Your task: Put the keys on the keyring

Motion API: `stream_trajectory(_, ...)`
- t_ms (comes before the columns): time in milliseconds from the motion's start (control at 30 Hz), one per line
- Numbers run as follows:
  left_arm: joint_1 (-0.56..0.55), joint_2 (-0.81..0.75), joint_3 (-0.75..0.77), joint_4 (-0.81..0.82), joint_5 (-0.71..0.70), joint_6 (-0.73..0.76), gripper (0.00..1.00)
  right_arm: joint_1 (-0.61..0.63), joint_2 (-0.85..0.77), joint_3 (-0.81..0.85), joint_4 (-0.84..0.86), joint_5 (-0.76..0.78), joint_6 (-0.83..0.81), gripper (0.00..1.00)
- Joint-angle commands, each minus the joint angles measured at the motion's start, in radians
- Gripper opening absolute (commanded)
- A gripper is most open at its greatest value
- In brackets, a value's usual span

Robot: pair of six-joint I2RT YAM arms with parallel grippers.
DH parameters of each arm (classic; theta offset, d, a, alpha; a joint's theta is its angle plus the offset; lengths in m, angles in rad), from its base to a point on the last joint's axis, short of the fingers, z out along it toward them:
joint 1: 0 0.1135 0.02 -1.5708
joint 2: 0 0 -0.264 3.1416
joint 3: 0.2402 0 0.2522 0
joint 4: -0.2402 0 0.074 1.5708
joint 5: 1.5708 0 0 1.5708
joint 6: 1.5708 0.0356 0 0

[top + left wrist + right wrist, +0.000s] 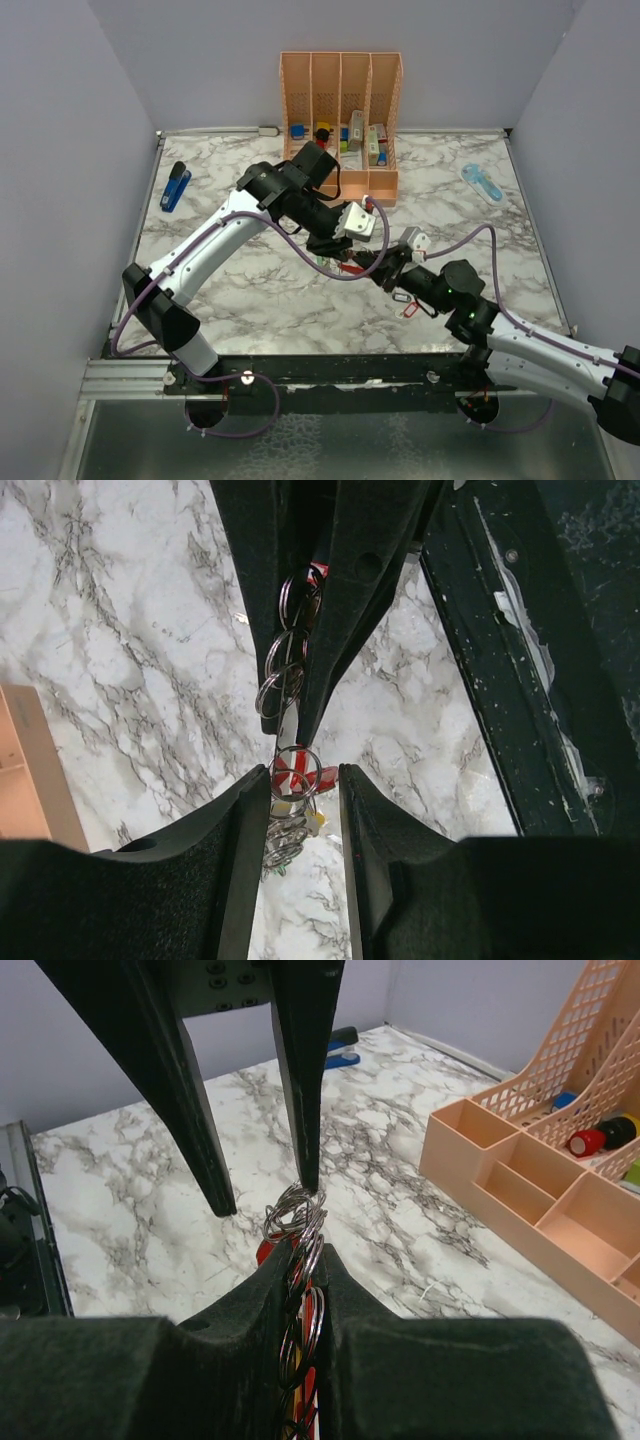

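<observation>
- A peach rack (340, 110) stands at the back of the marble table (250, 300).
- The two claws meet over the table, just in front of the rack's low tray.
- The right claw (303, 1250) is pressed together on the keys (296, 1215). They are a bunch of silver rings, with red and yellow bits tucked between its black fingers.
- The left claw (268, 1195) is spread.
- One left fingertip, the one nearer the rack, touches the top of the bunch. The other fingertip stands apart from the bunch, on the side away from the rack.
- In the left wrist view, a silver ring sits in the gap between the left fingers. It does not look pinched.
- A red piece (300, 777) shows behind that ring. I cannot tell if it is the big red keyring.
- A small red loop (408, 308) lies flat on the table. It is farther from the rack than the claws are, right beside the right arm.
- A blue stapler (175, 186) lies to the left of the rack, near the wall.
- A light blue thing (482, 182) lies to the right of the rack.
</observation>
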Motion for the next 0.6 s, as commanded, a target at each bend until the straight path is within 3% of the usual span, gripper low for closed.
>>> stream_trajectory(0,-0.010,-0.018,-0.022,0.064,-0.049,-0.045,0.38,-0.003,-0.015,0.055,0.052,0.033,0.018,0.06)
stream_trajectory(567,-0.018,-0.020,-0.056,0.118,-0.107,-0.078,0.39,-0.003,-0.019,0.065,0.045,0.028,0.025,0.06)
